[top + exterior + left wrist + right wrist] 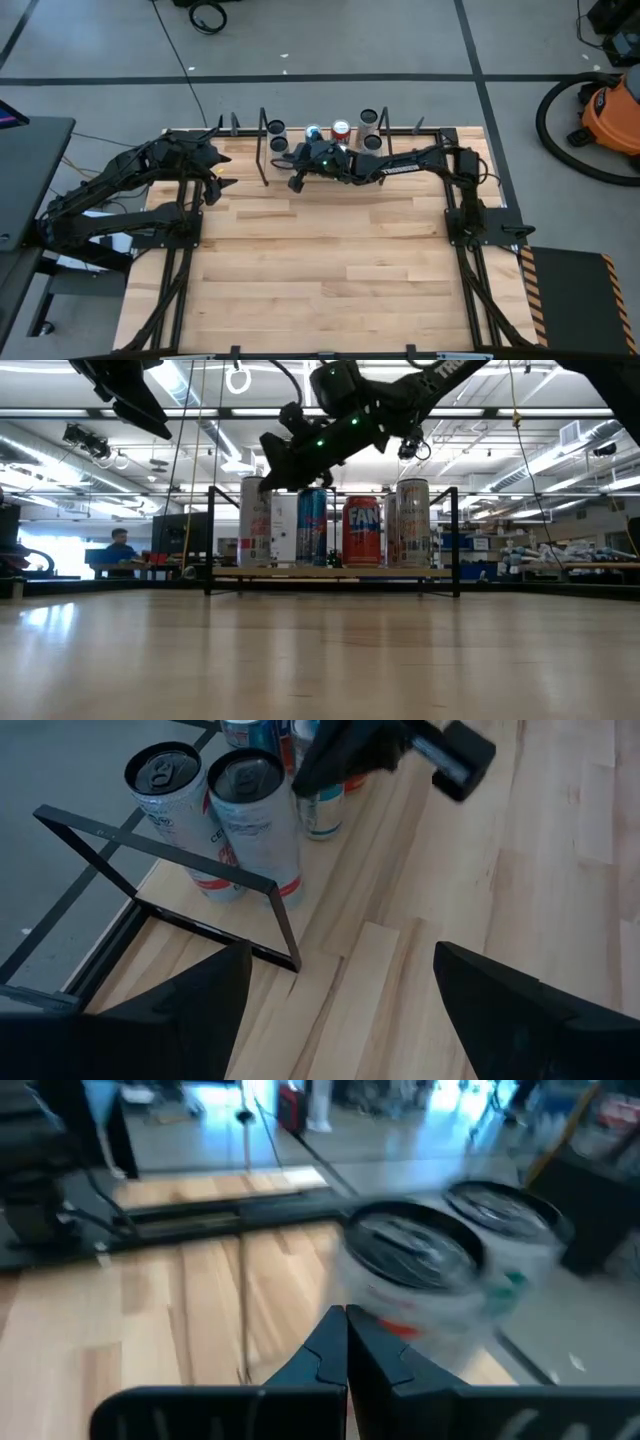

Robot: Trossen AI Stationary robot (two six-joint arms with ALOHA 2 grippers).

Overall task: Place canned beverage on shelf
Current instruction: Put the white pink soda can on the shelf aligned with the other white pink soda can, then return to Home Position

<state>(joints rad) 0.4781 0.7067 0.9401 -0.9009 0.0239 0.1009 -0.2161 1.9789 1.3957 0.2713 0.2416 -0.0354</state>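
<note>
cans (362, 531) on shelf (330, 572), red one lettered "fan", right end effector (346, 1342) closed, empty

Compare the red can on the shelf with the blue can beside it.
The red can is red with large white lettering and is wider; the blue can is blue and slimmer. The right gripper, fingers shut, hangs in front of the blue can's top, while the red can stands clear of it. Both stand upright on the shelf.
</note>
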